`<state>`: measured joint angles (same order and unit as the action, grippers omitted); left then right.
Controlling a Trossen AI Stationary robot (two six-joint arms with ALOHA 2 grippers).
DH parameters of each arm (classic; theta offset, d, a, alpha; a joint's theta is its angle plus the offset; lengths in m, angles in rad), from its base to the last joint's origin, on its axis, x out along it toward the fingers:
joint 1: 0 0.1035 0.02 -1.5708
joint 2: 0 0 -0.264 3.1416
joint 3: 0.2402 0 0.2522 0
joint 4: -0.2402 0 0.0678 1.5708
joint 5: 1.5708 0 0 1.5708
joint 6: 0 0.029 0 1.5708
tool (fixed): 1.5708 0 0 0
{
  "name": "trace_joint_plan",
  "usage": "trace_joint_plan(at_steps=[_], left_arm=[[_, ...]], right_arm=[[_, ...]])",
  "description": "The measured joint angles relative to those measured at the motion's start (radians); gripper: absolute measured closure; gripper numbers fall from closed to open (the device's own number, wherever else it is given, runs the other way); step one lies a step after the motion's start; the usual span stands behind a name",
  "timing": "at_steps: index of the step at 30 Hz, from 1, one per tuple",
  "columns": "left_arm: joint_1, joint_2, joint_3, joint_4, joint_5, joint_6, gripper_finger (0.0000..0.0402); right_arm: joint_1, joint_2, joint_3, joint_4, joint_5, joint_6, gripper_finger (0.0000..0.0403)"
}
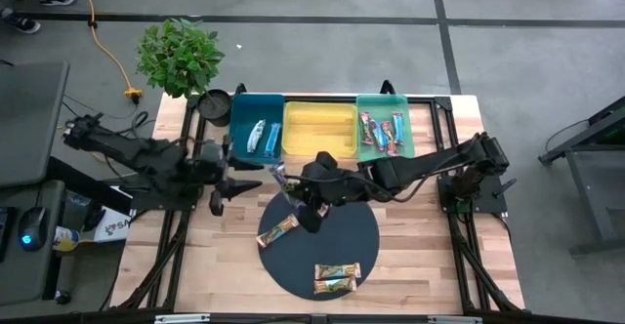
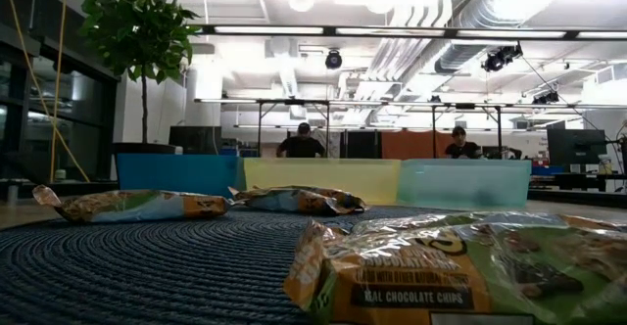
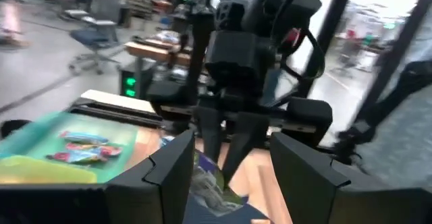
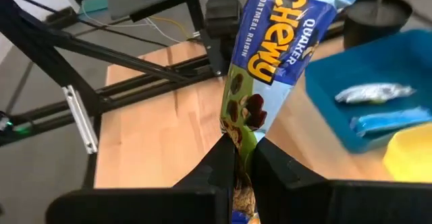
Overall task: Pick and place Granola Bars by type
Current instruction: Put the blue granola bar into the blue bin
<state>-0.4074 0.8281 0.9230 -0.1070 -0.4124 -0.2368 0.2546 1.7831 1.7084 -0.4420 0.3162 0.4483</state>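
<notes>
My right gripper (image 4: 239, 143) is shut on a blue-white Chewy granola bar (image 4: 260, 55), held in the air above the far edge of the dark round mat (image 1: 322, 256). My left gripper (image 3: 229, 143) faces it from the table's left, part open, with its fingertips still short of the bar's free end (image 3: 209, 180). In the high view the bar (image 1: 281, 176) shows between the left gripper (image 1: 249, 180) and the right gripper (image 1: 290, 189). Four tan-gold bars (image 1: 278, 231) (image 1: 337, 270) (image 1: 335, 285) lie flat on the mat. My right gripper pinches the blue-white bar by one end (image 4: 237, 131) between its two fingers, coming from the table's right. The bar is lifted clear and sticks out past the fingertips toward the left gripper, lengthwise along the fingers.
Three bins stand in a row at the far edge: teal (image 1: 239, 129) with blue-white bars, yellow (image 1: 318, 109), green (image 1: 405, 129) with red-pink bars. A potted plant (image 1: 181, 56) stands at the far left corner. People sit in the room behind (image 2: 304, 141).
</notes>
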Motion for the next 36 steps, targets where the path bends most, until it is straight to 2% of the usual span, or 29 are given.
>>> trace_joint_plan(at_steps=[3, 13, 20, 29, 36], left_arm=[[0.071, 0.004, 0.000, 0.012, 0.098, -0.004, 0.0211], [0.209, 0.012, 0.000, 0.064, 0.183, -0.027, 0.0211], [0.261, 0.077, 0.000, 0.135, 0.333, -0.060, 0.0211], [0.264, 0.171, 0.000, 0.246, 0.352, -0.059, 0.0211], [0.264, 0.198, 0.000, 0.287, 0.351, -0.057, 0.0211]], right_arm=[[0.000, -0.009, 0.000, -0.005, 0.015, -0.040, 0.0380], [0.000, -0.056, 0.000, 0.000, -0.007, -0.136, 0.0380], [-0.021, -0.076, 0.000, 0.035, -0.006, -0.224, 0.0380], [-0.054, -0.076, 0.000, 0.074, -0.090, -0.252, 0.0380], [-0.059, -0.076, 0.000, 0.079, -0.089, -0.270, 0.0380]])
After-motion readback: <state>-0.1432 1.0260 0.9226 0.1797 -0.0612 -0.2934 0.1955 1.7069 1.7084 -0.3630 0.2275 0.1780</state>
